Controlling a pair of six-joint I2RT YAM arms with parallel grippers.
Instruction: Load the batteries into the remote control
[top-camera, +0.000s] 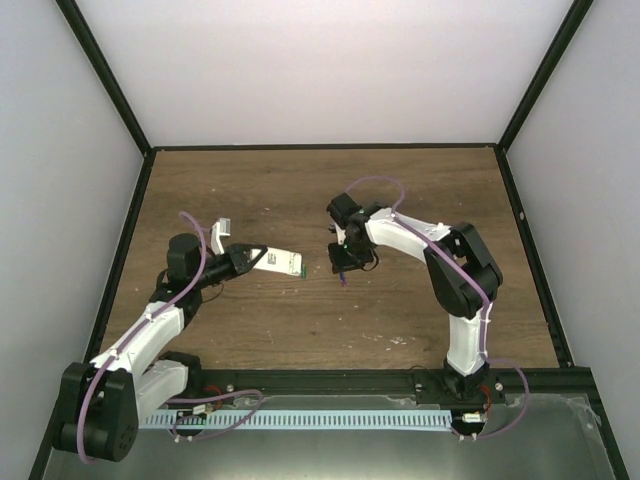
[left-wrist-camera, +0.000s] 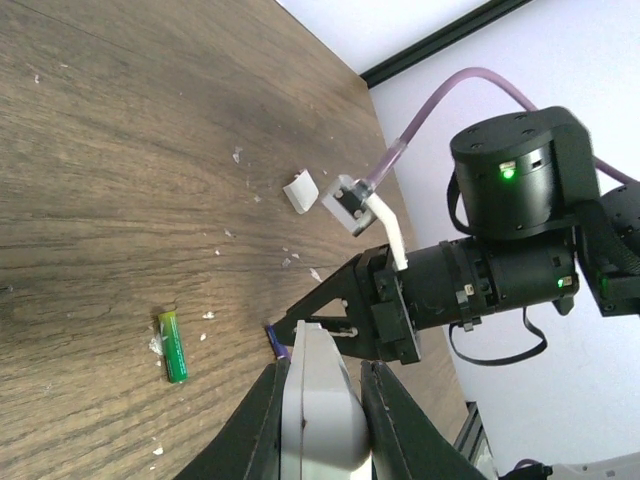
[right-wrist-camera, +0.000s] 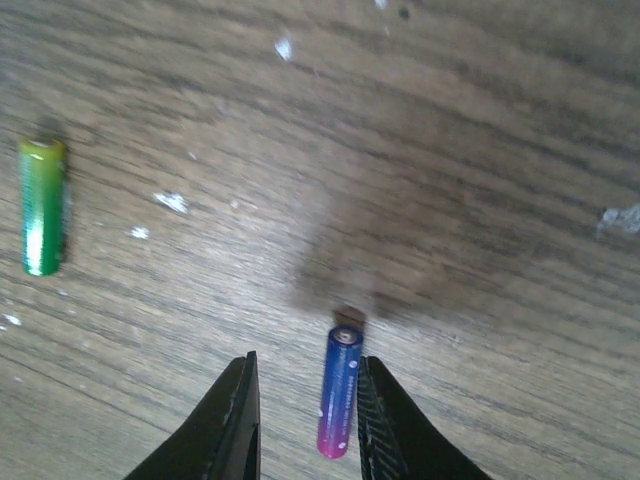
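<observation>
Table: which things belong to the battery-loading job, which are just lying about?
Job: slim white plastic remote control, held in the left gripper; thin green cylindrical battery; thin purple cylindrical battery.
Lying about: small white squarish plastic piece; pale flecks on the brown wooden table.

Wood-grain table (top-camera: 300, 190), white walls (top-camera: 330, 60), seemingly evenly lit.

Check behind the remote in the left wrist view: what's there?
The right pincer reaches in behind the remote control, and only the tip of the purple battery shows beside it. The remote hides the rest of that battery.
</observation>
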